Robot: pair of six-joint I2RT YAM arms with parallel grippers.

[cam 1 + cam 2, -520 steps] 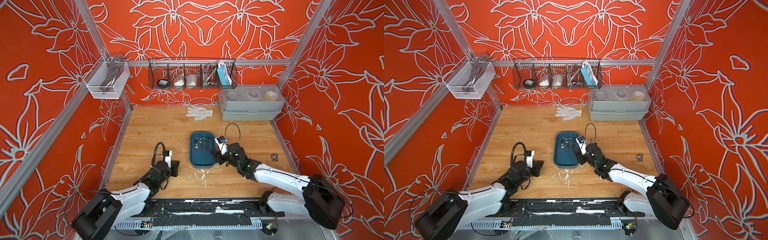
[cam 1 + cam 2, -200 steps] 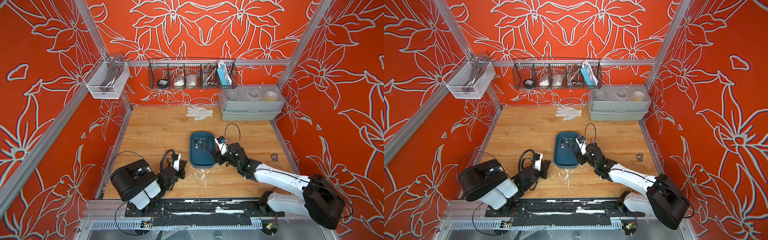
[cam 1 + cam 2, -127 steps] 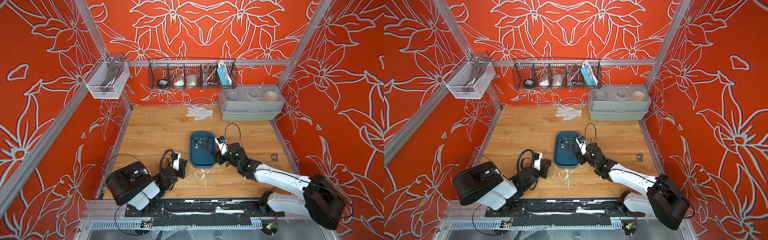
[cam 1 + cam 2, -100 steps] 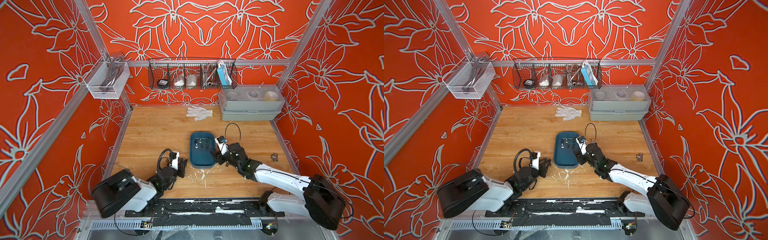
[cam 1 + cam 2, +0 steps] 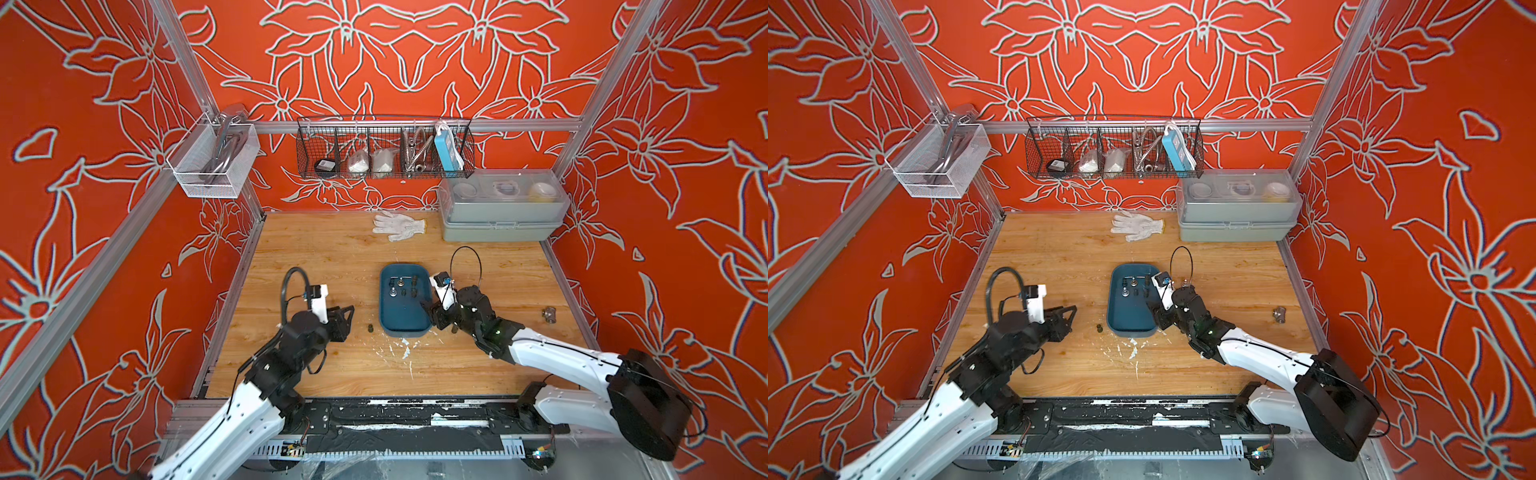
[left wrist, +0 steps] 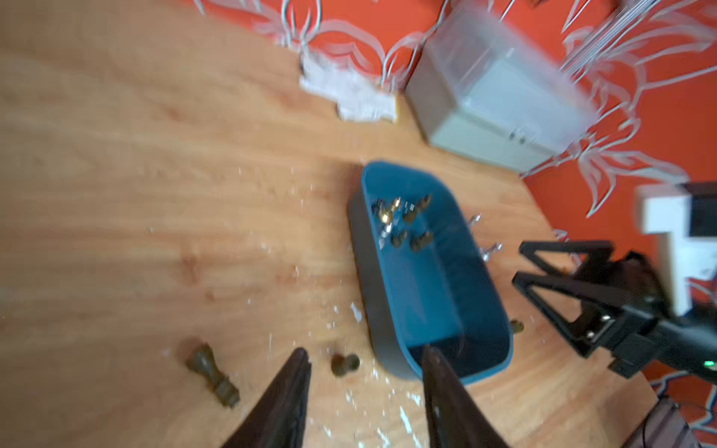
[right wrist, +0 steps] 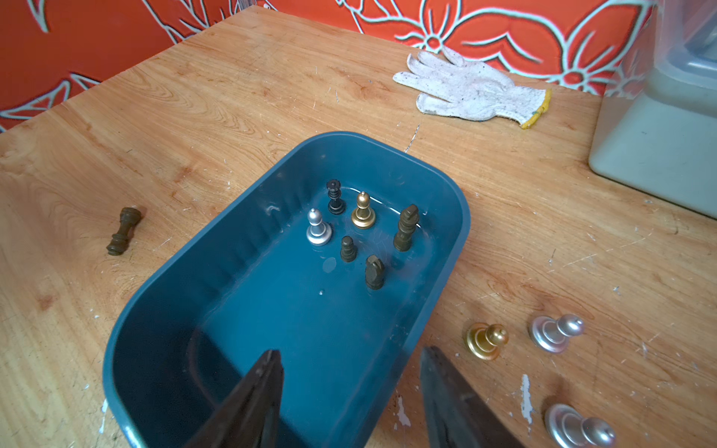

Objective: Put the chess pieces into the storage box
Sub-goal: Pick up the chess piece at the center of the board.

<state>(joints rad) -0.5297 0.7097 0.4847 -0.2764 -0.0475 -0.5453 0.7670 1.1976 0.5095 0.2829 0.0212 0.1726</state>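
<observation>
Found the wooden table (image 5: 332,257) unaltered, and the biggest change in the left arm (image 5: 286,357): folded back over its base a second ago, now stretched forward again toward the near left corner of the storage box (image 5: 405,313). Saw no shift in the right arm (image 5: 540,353). Saw its right gripper (image 7: 349,353) spread and empty as before, 1 finger over the box's near end, the other outside the wall, not pinching it. Noted the teal box itself unmoved at mid-table. Saw the left gripper (image 6: 364,351) gone from nearly closed to plainly spread, holding nothing. Saw a small dark piece (image 6: 344,364) on the wood just ahead of the gap, just beside the box and not yet between the fingers. Spotted a longer dark piece (image 6: 211,370) on its side further out. Counted 6 chess pieces (image 7: 362,211) upright at the box's far end, same as before. Counted 1 gold pawn (image 7: 485,341) and 2 silver pawns (image 7: 556,331) tipped over on the table beyond the box's right wall. Judged the task about half done, with no piece added in this stretch. Judged the left side lined up for a pick of the nearest dark stray. Expected trouble from blur in the left wrist view and from the piece's closeness to the box wall.
</observation>
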